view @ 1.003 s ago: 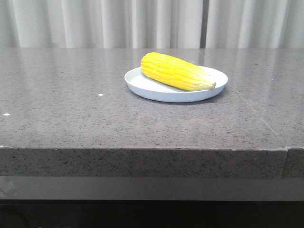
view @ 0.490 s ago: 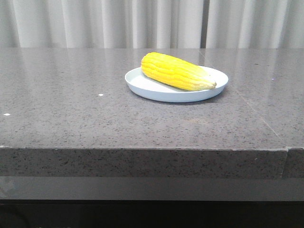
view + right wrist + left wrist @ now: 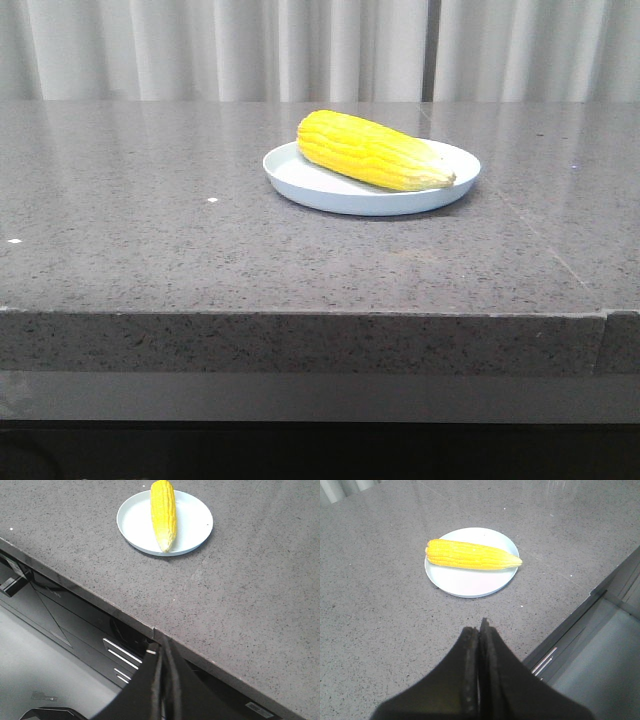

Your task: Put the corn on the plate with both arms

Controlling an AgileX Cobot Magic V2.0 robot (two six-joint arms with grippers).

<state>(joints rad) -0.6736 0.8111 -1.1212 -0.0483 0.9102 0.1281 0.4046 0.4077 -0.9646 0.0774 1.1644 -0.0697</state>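
Nothing has moved since the earlier frames. On the table, the plate carries the corn, lying across it with its tip toward the right rim. Both grippers, left and right, are pressed together, empty, well back; the left seems nearer.

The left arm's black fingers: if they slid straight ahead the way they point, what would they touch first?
Probably bare table first, then the plate rim; the left gripper is shut, though its height is unclear.
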